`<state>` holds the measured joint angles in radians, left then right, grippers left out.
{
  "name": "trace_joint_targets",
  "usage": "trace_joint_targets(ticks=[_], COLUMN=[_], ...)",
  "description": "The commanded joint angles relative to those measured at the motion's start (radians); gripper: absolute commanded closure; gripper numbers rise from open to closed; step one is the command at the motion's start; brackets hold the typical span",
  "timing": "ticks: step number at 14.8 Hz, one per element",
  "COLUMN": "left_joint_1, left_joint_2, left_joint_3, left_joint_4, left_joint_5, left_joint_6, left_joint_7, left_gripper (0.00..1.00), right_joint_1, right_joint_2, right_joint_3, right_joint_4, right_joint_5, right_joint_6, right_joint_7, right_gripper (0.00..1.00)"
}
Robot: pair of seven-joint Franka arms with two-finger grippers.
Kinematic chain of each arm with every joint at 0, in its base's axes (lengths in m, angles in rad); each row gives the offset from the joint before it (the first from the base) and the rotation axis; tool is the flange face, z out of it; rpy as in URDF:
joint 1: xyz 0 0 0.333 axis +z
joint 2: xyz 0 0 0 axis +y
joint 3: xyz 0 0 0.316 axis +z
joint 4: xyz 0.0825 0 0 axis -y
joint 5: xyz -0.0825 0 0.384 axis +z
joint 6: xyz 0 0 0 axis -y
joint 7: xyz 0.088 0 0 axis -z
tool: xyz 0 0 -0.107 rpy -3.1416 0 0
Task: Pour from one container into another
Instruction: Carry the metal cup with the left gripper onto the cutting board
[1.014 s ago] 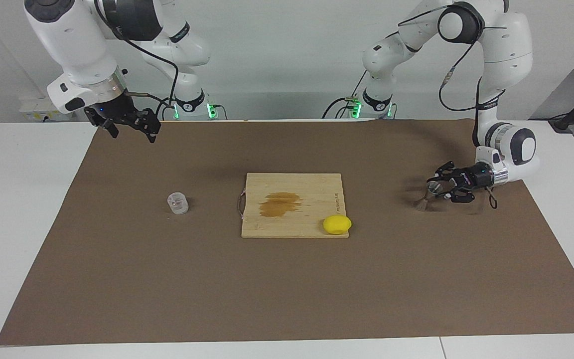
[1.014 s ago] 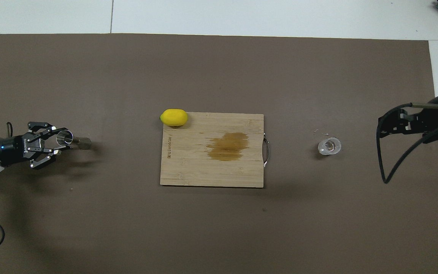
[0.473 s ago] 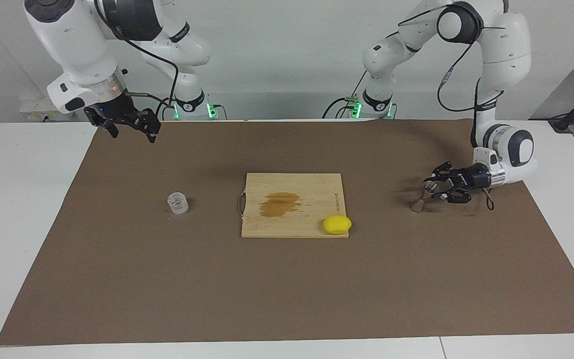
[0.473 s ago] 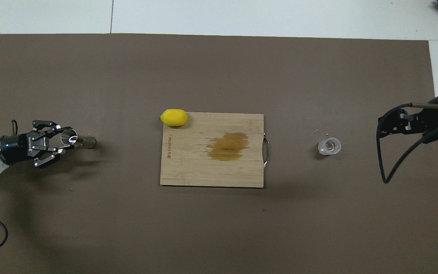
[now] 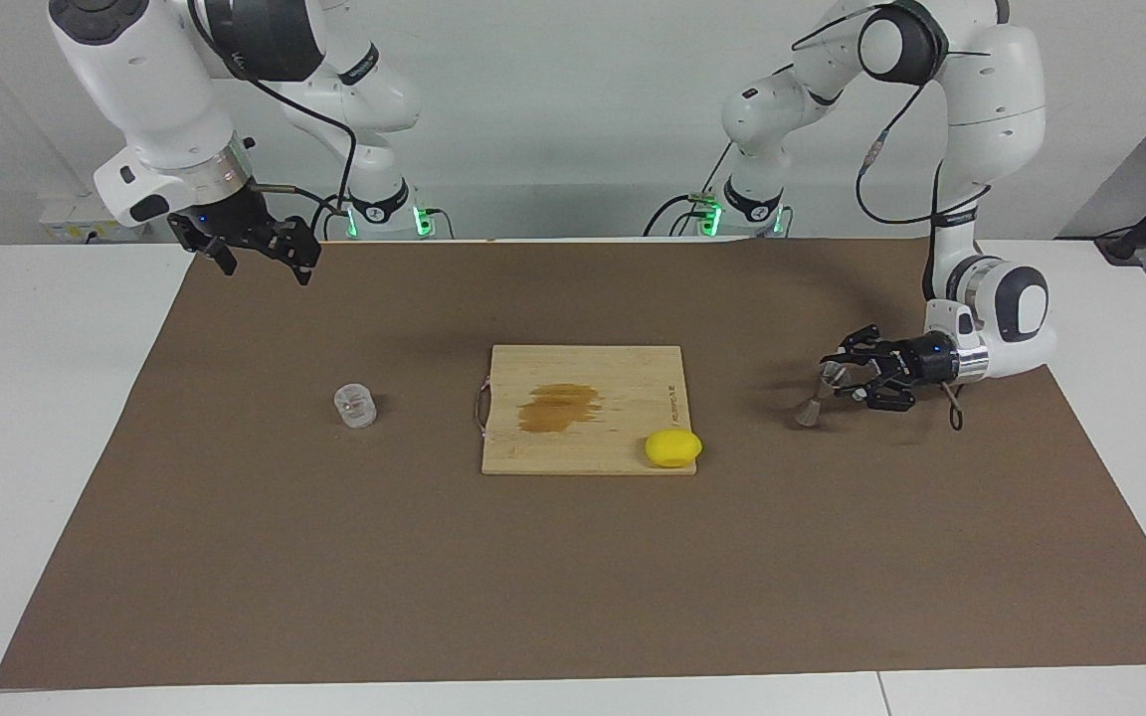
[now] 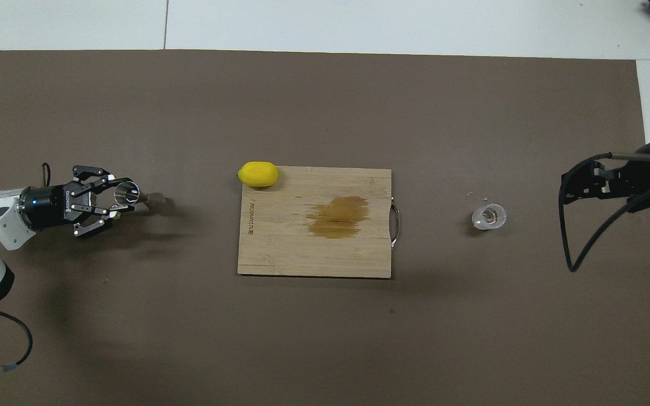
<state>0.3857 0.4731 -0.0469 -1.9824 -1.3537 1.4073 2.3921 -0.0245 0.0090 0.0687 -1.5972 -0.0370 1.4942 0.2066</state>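
Note:
My left gripper (image 5: 840,379) (image 6: 112,198) is shut on the silver metal jigger (image 5: 821,392) (image 6: 133,195). It holds the jigger upright, just over the mat toward the left arm's end of the table. The small clear glass cup (image 5: 354,405) (image 6: 488,216) stands upright on the mat toward the right arm's end, with nothing touching it. Up in the air, my right gripper (image 5: 260,261) (image 6: 570,189) is open and holds nothing. It waits over the mat's edge at the right arm's end.
A wooden cutting board (image 5: 623,368) (image 6: 280,254) with a brown stain lies at the middle of the brown mat (image 5: 573,577). A yellow lemon (image 5: 672,447) (image 6: 258,173) sits at the board's corner toward the left arm's end, farther from the robots.
The left gripper has carried the jigger toward the cutting board. The right arm and the glass cup have not moved.

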Motion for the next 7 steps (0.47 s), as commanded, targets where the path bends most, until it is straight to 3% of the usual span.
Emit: trace_joint_targets(ticks=[1,7], left_joint_1=[-0.057,-0.181], left_joint_2=[-0.045,-0.093], left_joint_3=[0.015,0.016], left_joint_4=[-0.027,-0.099], left_joint_5=[-0.028,-0.119], left_joint_6=[0.002,0.019], left_joint_7=[-0.037,-0.073], left_gripper=[0.79,0.78], right_joint_1=[-0.017,-0.017], right_joint_2=[-0.026,-0.026], right_joint_3=[0.005,0.005], right_joint_4=[-0.032,-0.032], right_joint_5=[0.023,0.023], right_joint_6=[0.021,0.021], right_joint_7=[-0.013,-0.012], right_gripper=[0.00,0.00])
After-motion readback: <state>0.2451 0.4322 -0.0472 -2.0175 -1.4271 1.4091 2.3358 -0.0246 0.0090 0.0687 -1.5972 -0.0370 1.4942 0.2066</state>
